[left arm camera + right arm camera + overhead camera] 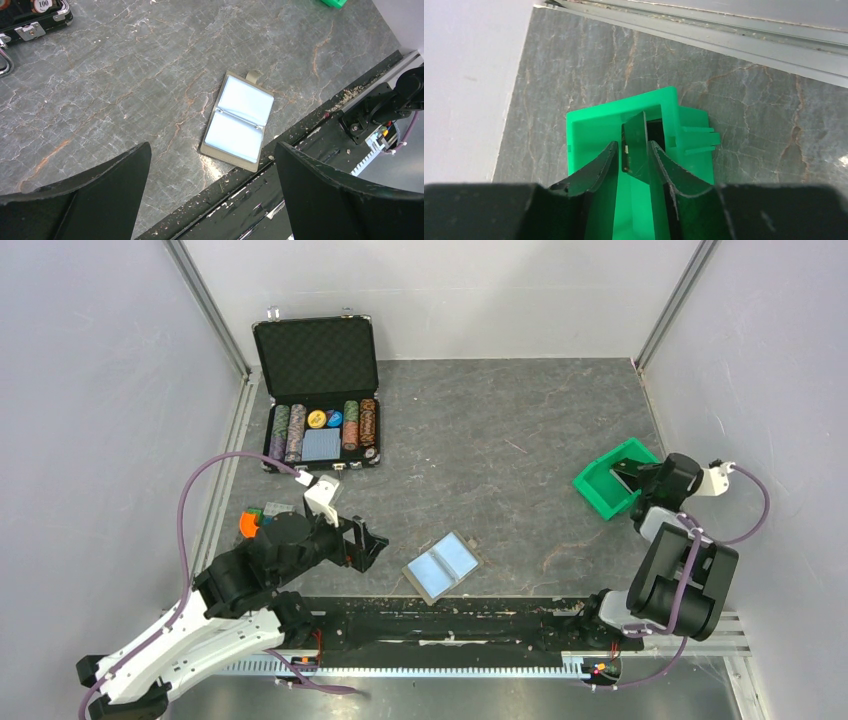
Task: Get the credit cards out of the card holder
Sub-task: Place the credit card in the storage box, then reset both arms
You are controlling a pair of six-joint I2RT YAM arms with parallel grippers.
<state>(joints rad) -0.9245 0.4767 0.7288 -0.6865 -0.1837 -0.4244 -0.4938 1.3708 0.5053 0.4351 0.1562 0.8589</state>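
Card holder (442,567) lies open on the table (530,430) right by the near edge, blue panels up. Left end effector (368,543) hovers just to its left, jaws wide apart, nothing in them. Further back on the right, the right end effector (633,145) dips into the green bin (589,125), well away from the holder. It's slightly parted around a thin card (636,131), and I can't tell if it's pinched.

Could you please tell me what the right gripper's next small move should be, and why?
Probably lift the right gripper straight up from the green bin: a dark card stands inside it between the parted fingers, seemingly released, so a clean rise should leave it there.
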